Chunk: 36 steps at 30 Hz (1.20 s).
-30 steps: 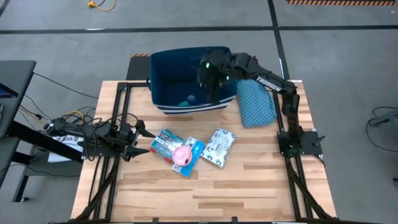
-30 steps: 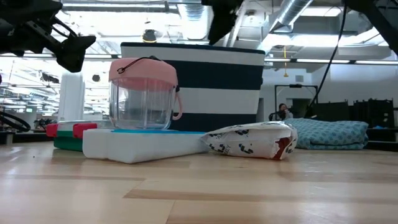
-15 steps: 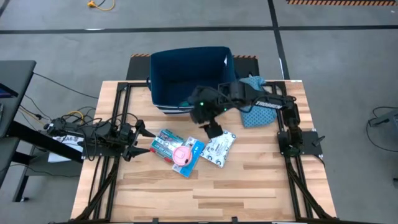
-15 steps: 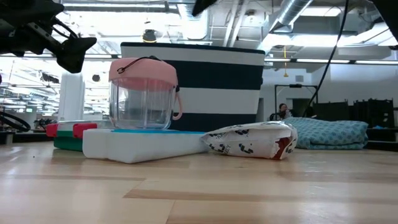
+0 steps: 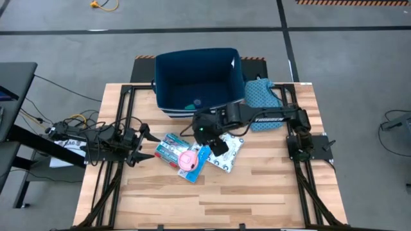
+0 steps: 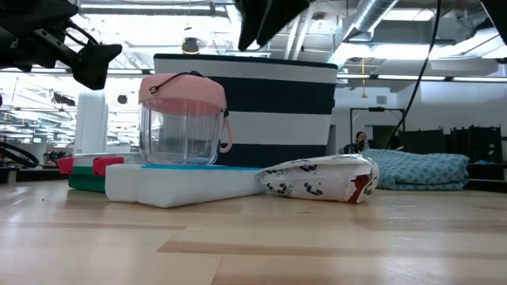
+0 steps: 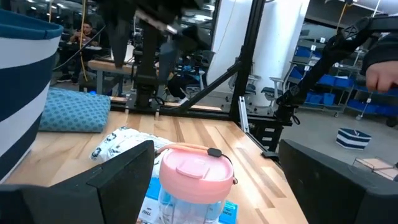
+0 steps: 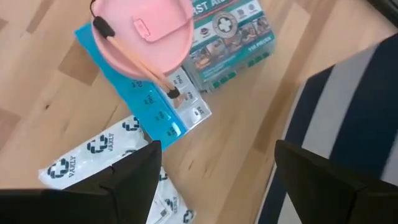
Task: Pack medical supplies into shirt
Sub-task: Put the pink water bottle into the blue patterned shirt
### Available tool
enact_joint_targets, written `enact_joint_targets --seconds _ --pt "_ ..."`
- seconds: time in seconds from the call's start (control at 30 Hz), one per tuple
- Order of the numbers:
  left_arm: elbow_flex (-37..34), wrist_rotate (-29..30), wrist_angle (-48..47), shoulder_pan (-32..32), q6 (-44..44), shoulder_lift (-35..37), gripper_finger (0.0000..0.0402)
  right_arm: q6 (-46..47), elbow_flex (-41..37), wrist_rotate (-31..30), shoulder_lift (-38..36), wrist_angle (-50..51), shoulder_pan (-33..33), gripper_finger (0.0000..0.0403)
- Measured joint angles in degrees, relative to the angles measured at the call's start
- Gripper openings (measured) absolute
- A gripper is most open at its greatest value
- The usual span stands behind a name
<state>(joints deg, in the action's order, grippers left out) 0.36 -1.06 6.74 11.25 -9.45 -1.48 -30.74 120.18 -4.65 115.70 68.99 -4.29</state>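
The supplies lie in a cluster on the table: a printed first-aid box, a flat blue box with a pink-lidded clear jar standing on it, and a white printed pouch. Small teal and blue rolls sit inside a navy striped bin. My right gripper hovers open above the pouch and the jar, touching nothing. My left gripper waits open at the table's left, pointing at the cluster.
A folded teal patterned cloth lies right of the bin, by the right arm's base. Bare wood stretches along the near half of the table. In the low view the bin's striped wall stands behind the supplies.
My right gripper has swung from above the bin toward the table's near edge and down, and now hangs over the pouch and the pink-lidded jar. The supplies on the table have not moved.
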Motion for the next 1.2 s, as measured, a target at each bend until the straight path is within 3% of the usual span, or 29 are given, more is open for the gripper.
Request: enact_joint_targets --seconds 0.6,1.2 --pt "0.0 -0.1 -1.5 0.0 -0.7 0.0 0.0334 -13.4 -13.1 1.8 0.0 -13.0 -1.8 0.0301" --pt "0.0 -0.1 -1.7 0.0 -0.8 0.0 0.0334 -14.3 -20.0 1.7 -0.1 -20.9 -2.4 0.0301"
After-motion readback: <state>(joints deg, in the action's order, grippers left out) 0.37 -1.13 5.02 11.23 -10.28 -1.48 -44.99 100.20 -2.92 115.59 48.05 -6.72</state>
